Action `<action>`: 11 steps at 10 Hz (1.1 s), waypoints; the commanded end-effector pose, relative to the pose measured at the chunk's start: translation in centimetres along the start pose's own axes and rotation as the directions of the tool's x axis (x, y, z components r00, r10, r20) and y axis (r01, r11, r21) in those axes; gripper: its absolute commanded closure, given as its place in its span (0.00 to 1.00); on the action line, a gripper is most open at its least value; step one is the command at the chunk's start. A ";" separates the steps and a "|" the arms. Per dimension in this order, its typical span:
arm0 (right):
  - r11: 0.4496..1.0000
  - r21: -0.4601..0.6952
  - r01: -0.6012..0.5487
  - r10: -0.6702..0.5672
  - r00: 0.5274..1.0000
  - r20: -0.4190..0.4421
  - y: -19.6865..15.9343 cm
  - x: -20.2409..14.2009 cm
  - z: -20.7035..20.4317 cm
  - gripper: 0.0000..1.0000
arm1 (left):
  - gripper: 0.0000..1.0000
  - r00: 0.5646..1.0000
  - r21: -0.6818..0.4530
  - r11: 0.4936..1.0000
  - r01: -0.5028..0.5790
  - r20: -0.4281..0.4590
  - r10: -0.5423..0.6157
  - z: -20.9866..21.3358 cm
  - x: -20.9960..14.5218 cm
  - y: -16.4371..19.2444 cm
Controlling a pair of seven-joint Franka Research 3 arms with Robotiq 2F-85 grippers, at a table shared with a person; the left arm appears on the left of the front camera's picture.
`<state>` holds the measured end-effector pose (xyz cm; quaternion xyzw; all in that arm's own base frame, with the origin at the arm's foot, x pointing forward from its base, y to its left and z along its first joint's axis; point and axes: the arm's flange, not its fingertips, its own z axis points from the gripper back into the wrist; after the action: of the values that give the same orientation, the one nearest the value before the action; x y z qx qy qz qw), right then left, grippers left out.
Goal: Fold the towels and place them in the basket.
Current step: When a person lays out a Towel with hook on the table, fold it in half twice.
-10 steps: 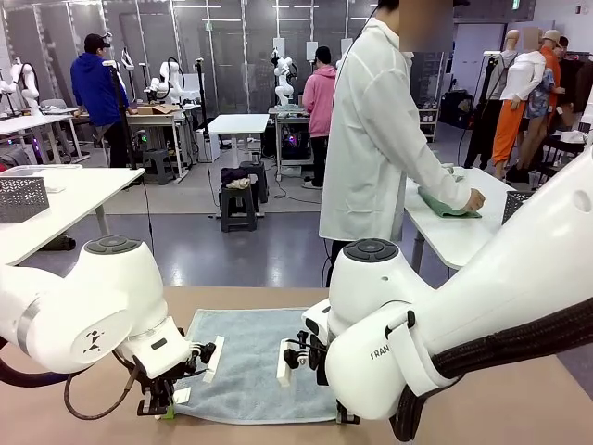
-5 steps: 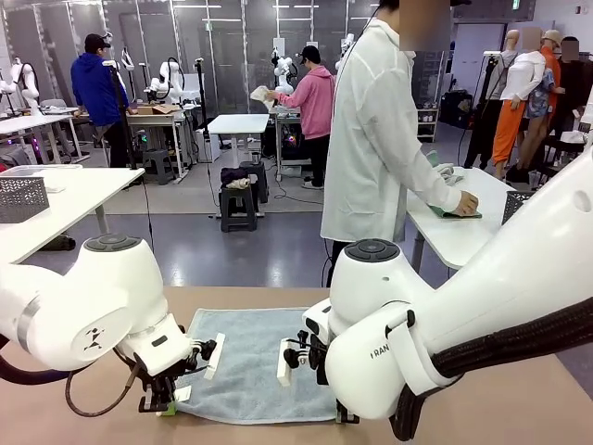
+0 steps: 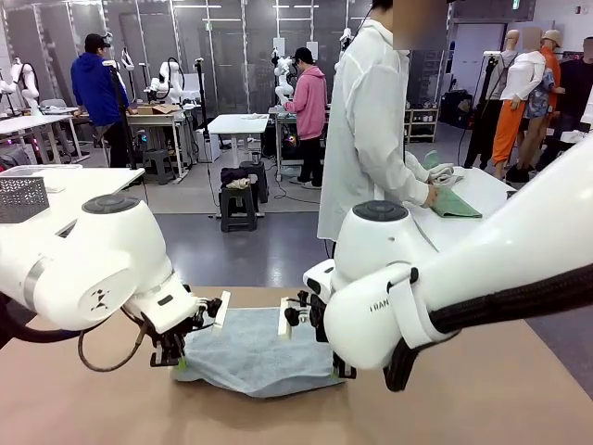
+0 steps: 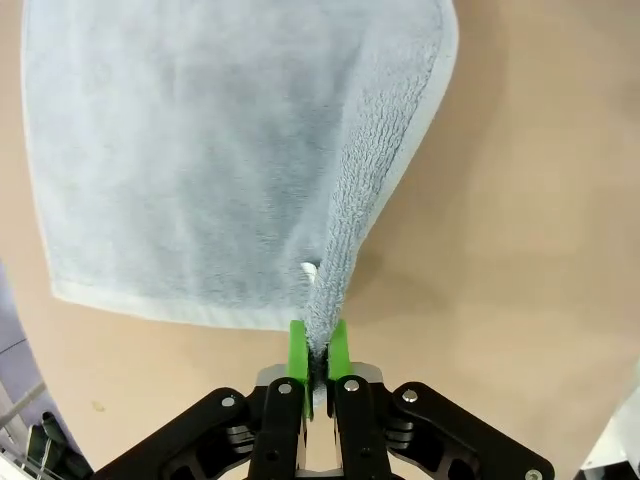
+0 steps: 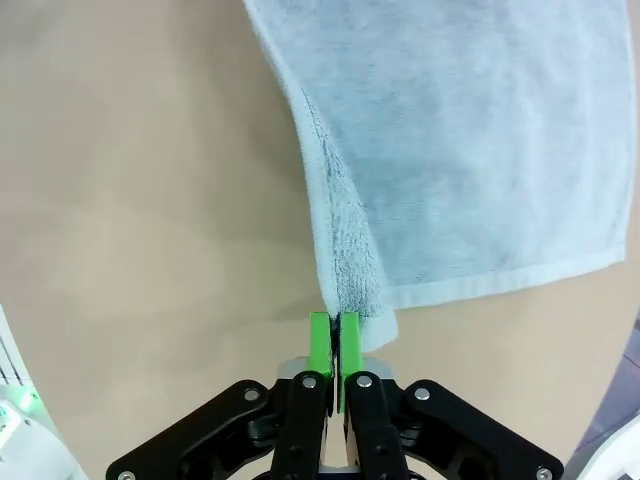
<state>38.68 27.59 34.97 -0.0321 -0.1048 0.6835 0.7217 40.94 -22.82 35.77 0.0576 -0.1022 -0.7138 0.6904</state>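
Towel sags between left gripper and right gripper, jaws clamped on its near corners, far end pointing across the surface.

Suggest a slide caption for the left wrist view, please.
Left gripper pinches an edge of the pale blue towel over the table.

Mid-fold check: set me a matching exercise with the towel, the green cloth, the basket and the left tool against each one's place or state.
1 towel
2 green cloth
3 basket
4 left tool

a on the white table at picture left
b shut on a towel corner
c at the person's hand
d pale blue-grey, on the tan table

Pairs: 1-d, 2-c, 3-a, 4-b
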 end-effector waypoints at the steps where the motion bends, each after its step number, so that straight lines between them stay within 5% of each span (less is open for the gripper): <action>1: 1.000 -0.005 -0.026 0.026 1.000 -0.018 -2.2 0.0 1.4 0.96 | 0.91 0.999 0.006 1.000 0.002 -0.044 -0.001 0.5 0.2 2.1; 5: 1.000 -0.023 -0.012 0.011 1.000 -0.014 -5.9 0.2 1.6 0.96 | 0.91 0.999 0.010 1.000 -0.021 -0.044 0.022 0.6 0.4 5.0; 9: 1.000 -0.022 0.005 -0.004 1.000 0.004 -4.2 -0.1 2.1 0.96 | 0.91 1.000 0.024 1.000 -0.016 -0.007 0.016 1.0 -0.1 3.7; 11: 1.000 -0.016 0.015 -0.015 1.000 0.015 -6.4 -0.5 1.3 0.96 | 0.91 1.000 -0.005 1.000 -0.026 -0.013 0.026 0.1 0.0 5.8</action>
<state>43.19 27.15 37.57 -0.0384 -0.1127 0.6809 0.7227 45.05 -22.97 37.25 0.0651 -0.1051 -0.7063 0.6970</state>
